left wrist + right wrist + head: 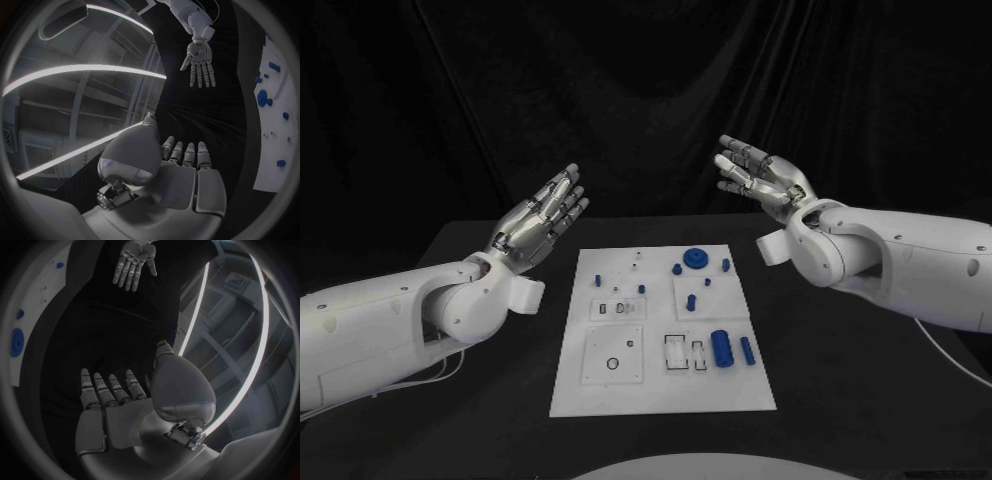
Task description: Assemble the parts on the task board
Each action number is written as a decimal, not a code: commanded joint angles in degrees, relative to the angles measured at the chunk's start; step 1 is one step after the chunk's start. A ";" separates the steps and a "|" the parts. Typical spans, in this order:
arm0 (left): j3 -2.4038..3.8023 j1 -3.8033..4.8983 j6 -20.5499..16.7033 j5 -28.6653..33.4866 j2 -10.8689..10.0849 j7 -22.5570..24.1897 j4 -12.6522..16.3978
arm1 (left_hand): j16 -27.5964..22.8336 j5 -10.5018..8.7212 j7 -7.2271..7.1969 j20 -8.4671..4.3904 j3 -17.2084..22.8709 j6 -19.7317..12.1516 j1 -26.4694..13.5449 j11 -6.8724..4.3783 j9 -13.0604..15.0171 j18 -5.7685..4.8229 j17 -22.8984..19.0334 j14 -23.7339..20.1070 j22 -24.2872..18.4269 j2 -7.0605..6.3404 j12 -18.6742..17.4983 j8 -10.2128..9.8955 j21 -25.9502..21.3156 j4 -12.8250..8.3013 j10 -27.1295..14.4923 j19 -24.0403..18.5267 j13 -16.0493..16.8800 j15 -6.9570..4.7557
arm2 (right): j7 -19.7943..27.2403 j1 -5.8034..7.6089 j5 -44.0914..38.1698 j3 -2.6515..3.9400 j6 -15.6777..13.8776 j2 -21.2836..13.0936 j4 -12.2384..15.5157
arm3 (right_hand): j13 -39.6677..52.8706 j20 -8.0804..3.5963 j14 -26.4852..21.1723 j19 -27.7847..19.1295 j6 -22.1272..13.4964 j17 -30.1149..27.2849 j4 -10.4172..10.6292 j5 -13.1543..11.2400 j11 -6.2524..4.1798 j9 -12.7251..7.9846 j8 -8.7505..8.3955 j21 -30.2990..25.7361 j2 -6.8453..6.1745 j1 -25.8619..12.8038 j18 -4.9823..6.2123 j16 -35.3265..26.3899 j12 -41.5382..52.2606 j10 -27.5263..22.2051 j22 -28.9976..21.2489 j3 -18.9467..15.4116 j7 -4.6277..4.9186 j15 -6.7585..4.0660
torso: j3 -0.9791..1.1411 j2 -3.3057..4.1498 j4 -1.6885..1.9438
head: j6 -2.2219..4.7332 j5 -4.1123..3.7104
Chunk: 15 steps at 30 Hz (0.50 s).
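Note:
The white task board (664, 390) lies in the middle of the black table. On it are small blue parts: a round gear-like piece (694, 259), a large cylinder (721, 347), a slimmer one (747, 349) and several little pegs. My left hand (542, 218) is raised above the table to the left of the board, fingers straight and apart, holding nothing. My right hand (759, 174) is raised to the right of the board's far end, also spread and empty. The left wrist view has my left hand (184, 167), the right hand (200, 62) and the board (278, 100).
The black table (848, 380) spreads on both sides of the board. A dark curtain hangs behind it. White recessed sockets (613, 353) and frames (684, 353) sit on the board's near half. The right wrist view has the board's edge (31, 300) and the opposite hand (132, 262).

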 commanded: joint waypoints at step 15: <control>0.09 3.31 -4.11 -6.74 -4.83 3.56 5.70 | -0.55 4.66 1.38 0.13 -3.23 3.05 3.93 0.95 0.44 -1.06 -0.39 0.77 -0.61 0.66 1.16 0.47 -0.54 0.64 0.28 0.15 -0.05 -1.20 | -28.94 10.33 -76.79 0.09 18.85 2.51 1.74 | 2.42 -7.46 51.08 47.31 16.86 7.09 -5.48 -5.53 0.06 1.90 1.72 13.96 -5.13 16.17 4.88 15.24 10.11 24.23 3.87 11.98 2.64 -9.90 | -1.45 5.42 0.63 | 1.45 0.29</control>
